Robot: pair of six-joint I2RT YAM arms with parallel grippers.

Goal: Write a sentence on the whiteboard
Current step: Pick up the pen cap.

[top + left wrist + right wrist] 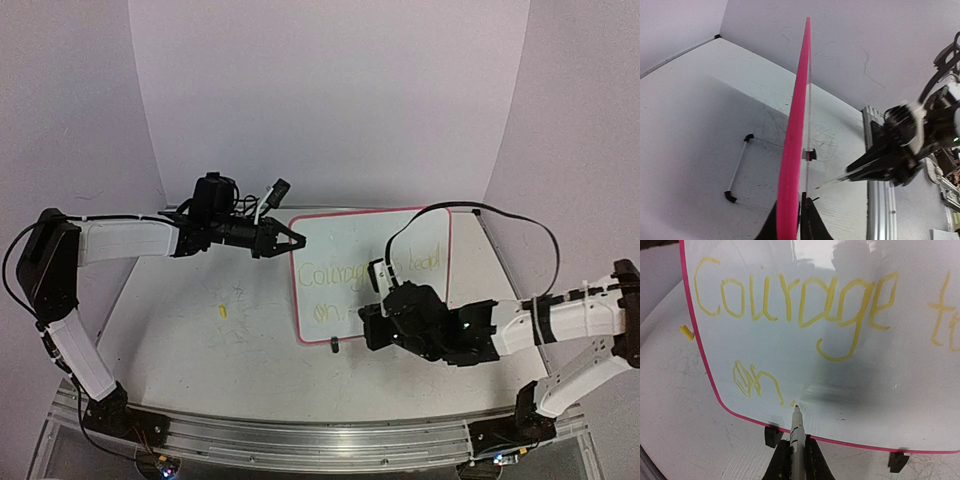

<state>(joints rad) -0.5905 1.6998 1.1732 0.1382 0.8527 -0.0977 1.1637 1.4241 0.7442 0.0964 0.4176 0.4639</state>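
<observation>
The whiteboard (345, 238), white with a pink-red rim, stands tilted on the table. My left gripper (292, 241) is shut on its upper left edge; in the left wrist view its fingers (812, 225) clamp the edge-on pink rim (796, 130). The sentence (790, 302) reads "Courage to…" in yellow, with "on" (755, 382) on a second line. My right gripper (797, 462) is shut on a grey marker (797, 432), whose tip touches the board just right of "on". The right gripper (375, 318) sits in front of the board's lower middle.
A small yellow cap (223, 311) lies on the table left of the board, and also shows in the right wrist view (686, 332). Black clip feet (773, 436) (897, 461) hold the bottom rim. A thin wire frame (737, 170) lies behind the board. An aluminium rail (300, 437) runs along the near edge.
</observation>
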